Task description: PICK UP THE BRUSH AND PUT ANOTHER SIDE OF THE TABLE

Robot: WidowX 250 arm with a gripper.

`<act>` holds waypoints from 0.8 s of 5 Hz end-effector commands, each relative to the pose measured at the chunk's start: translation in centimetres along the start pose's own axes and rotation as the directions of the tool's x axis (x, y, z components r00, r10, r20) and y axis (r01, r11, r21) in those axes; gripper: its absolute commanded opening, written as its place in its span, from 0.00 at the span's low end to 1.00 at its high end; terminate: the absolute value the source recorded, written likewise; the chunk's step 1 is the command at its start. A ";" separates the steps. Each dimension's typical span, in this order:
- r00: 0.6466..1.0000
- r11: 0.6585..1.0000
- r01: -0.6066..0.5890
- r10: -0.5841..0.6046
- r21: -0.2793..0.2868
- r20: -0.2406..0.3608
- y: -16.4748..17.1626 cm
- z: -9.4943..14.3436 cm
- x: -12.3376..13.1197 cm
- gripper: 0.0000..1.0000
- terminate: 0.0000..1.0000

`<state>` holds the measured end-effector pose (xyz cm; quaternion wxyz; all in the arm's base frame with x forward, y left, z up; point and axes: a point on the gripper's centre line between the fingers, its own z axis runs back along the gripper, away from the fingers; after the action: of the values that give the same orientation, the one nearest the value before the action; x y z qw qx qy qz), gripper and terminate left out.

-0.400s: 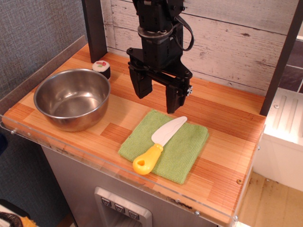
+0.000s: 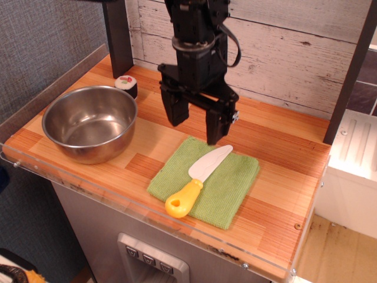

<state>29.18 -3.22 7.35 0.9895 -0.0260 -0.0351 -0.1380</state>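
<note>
The brush (image 2: 126, 84) is a small black cylinder with a white top and a red and green centre. It stands at the back left of the wooden table (image 2: 283, 177), just behind the steel bowl (image 2: 89, 122). My gripper (image 2: 195, 125) hangs open and empty above the middle of the table, to the right of the bowl and well right of the brush. Its two black fingers (image 2: 176, 108) point down, just above the far edge of the green cloth.
A green cloth (image 2: 227, 183) lies at the front centre with a yellow-handled white toy knife (image 2: 197, 180) on it. A black post (image 2: 118, 35) stands at the back left. A white plank wall runs behind. A clear plastic rim (image 2: 147, 215) edges the front.
My gripper has shifted slightly down and forward toward the cloth's far edge. The brush, bowl and knife have not moved.
</note>
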 end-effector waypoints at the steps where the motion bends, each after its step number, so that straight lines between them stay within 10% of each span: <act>1: 0.991 0.993 -0.114 0.112 0.037 0.068 7.3 1.8 1.1 1.00 0.00; 4: 0.918 0.911 -0.393 0.378 0.127 0.123 17.1 2.1 -1.1 1.00 0.00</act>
<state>32.88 13.17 7.05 0.9956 0.0269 -0.0646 0.0622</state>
